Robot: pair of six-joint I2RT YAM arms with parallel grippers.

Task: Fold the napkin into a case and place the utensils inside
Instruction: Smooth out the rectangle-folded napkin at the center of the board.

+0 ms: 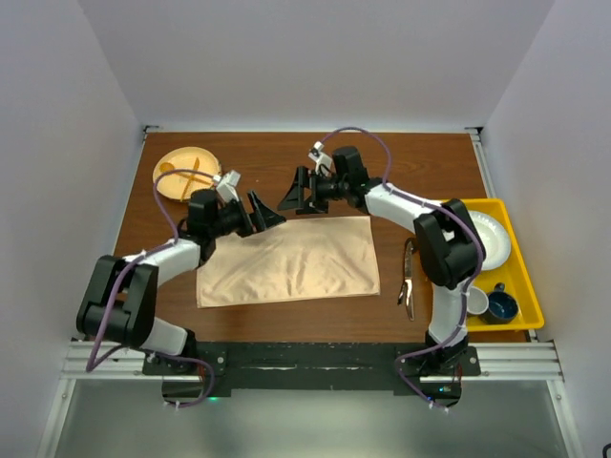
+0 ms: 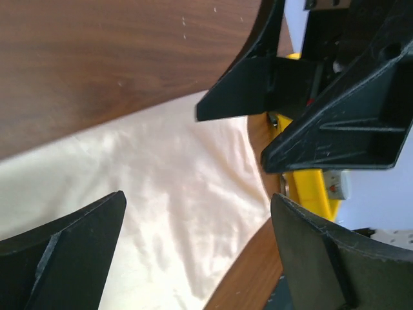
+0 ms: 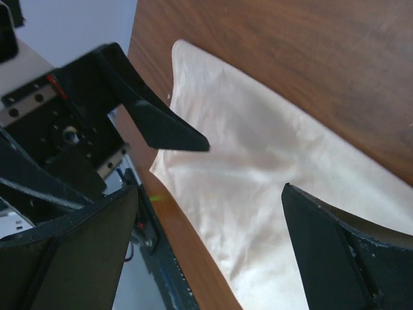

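The peach-orange satin napkin lies flat on the table as a wide, slightly wrinkled rectangle, not a narrow case. My left gripper hovers open over its far edge left of centre, with bare cloth between the fingers. My right gripper is open just beyond the far edge, facing the left one, and looks down on the napkin. Neither holds anything. The dark utensils lie on the table right of the napkin.
A round wooden plate with a pale wooden spoon and fork sits at the far left. A yellow tray with a white plate and cups stands along the right edge. The two grippers are close together, almost tip to tip.
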